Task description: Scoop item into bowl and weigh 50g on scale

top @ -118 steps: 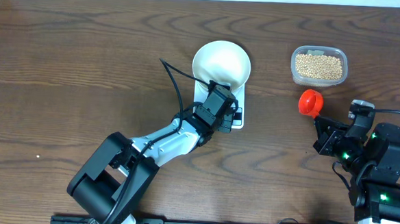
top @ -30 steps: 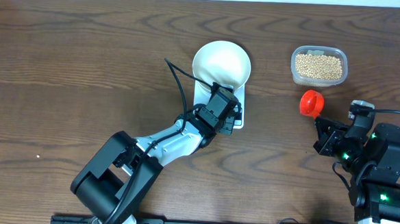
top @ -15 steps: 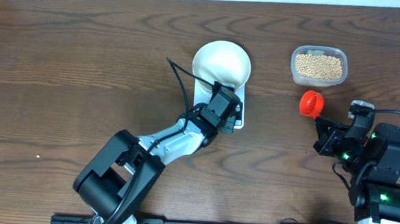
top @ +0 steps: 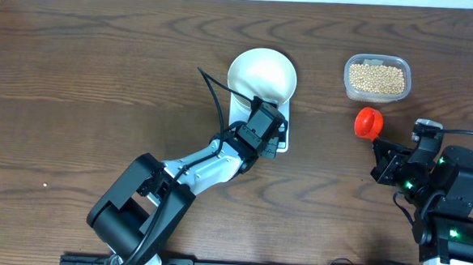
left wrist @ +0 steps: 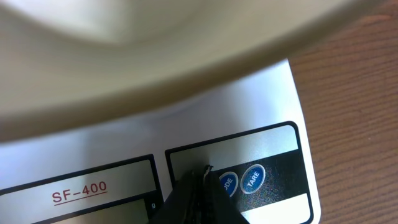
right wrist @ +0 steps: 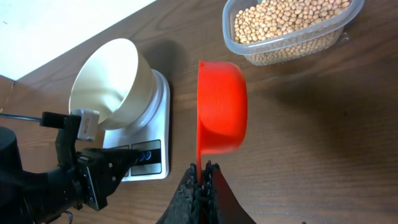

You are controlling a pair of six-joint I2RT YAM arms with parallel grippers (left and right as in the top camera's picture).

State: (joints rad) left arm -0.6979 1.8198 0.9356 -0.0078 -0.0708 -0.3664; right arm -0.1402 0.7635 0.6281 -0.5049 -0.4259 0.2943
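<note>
Down at the scale [left wrist: 249, 112] buttons, rests left gripper [left wrist: 202, 180], jaws together. Clamps right gripper [right wrist: 202, 180] on empty red scoop [right wrist: 222, 106]. Shows bowl [top: 261, 75] seated on scale, empty; beans [top: 376, 78] all in tub [right wrist: 229, 28]. Leaves scooping and weighing undone.

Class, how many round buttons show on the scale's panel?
2. Side by side on the scale: the TARE button at right, a second button left of it, partly covered by the left gripper; more may be hidden.
</note>
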